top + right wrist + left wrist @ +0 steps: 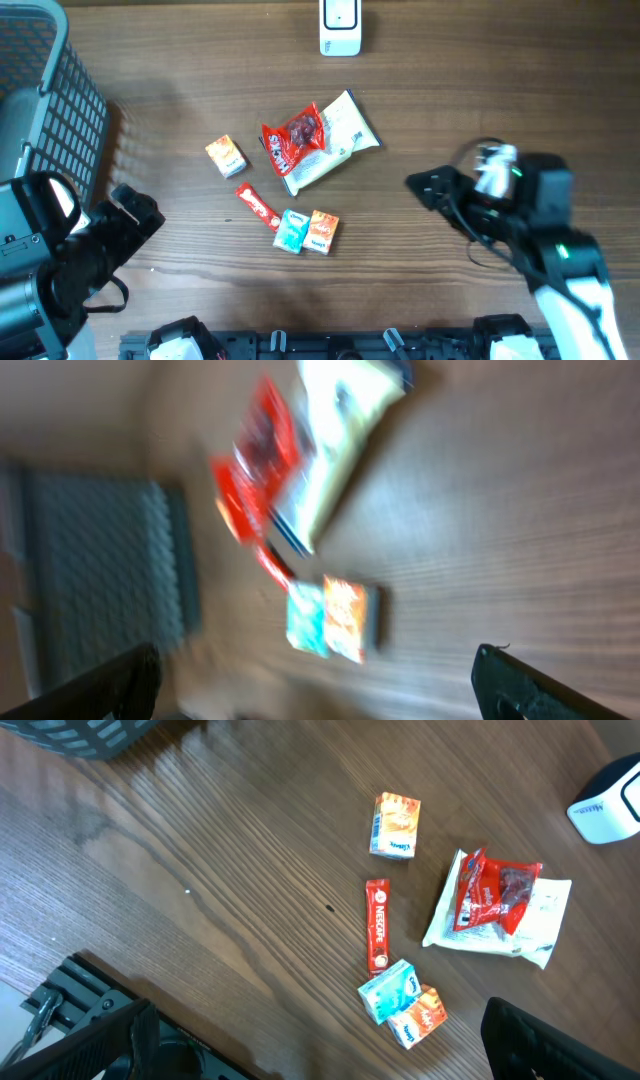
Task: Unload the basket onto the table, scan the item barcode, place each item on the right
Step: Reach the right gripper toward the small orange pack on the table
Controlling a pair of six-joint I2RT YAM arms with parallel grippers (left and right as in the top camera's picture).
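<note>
- The left gripper (135, 212) hangs at eight o'clock from the pile, jaws spread wide, nothing in them.
- Over at three o'clock, the right gripper (427, 187) is just as wide and just as empty.
- In the middle of the brown wooden tabletop (480, 80), a crinkly red snack packet (297, 135) lies on a flat white pouch (340, 140).
- A small orange carton (227, 156) sits alone at nine o'clock from that pair.
- At six o'clock, a slanted red stick sachet (258, 205) nearly meets a small teal carton (292, 230), which touches a second orange carton (321, 232).
- The white barcode scanner (340, 28) stands at twelve o'clock, well apart from the goods.
- A dark grey mesh basket (50, 100) is at ten o'clock.
</note>
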